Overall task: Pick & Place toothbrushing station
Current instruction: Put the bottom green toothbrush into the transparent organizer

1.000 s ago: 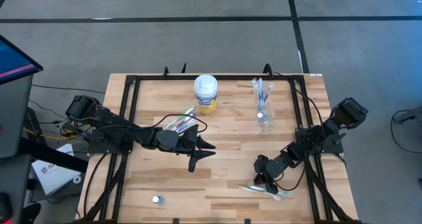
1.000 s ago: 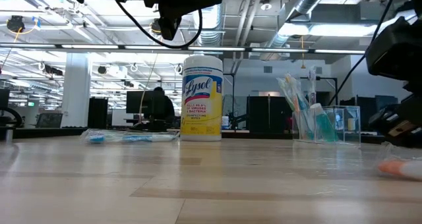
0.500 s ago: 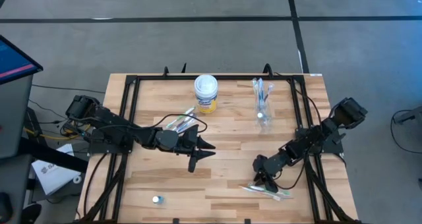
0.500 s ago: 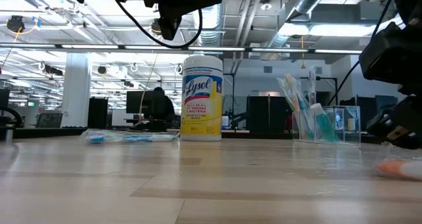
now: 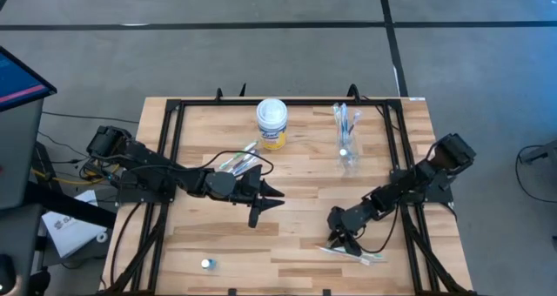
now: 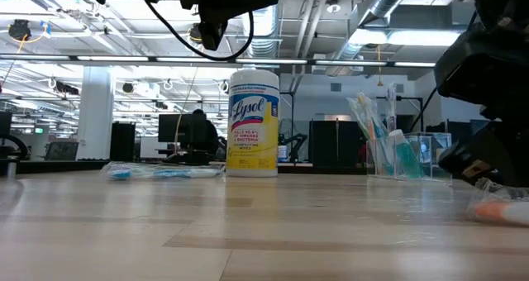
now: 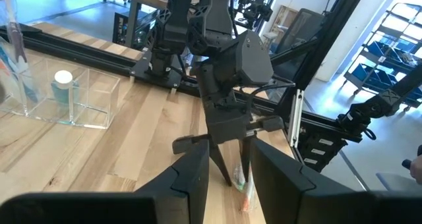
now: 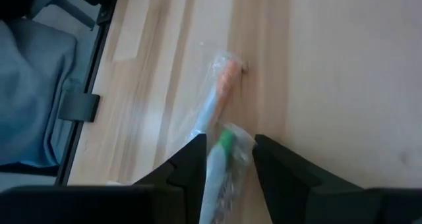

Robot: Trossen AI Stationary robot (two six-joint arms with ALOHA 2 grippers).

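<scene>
Item: right gripper (image 5: 338,238), lower right of high view; jaws parted, straddling wrapped green-and-white toothbrush (image 8: 221,159) lying on wooden table (image 5: 305,218), not yet clamped. Step: pick. Next: close, lift. Left gripper (image 5: 265,200), mid-frame, part-open, empty.

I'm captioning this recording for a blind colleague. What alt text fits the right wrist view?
The right gripper hangs just above a light wooden table, its dark fingers open on either side of a green-tipped toothbrush in a clear wrapper. A second wrapped toothbrush with an orange end lies just beyond it on the wood.
</scene>
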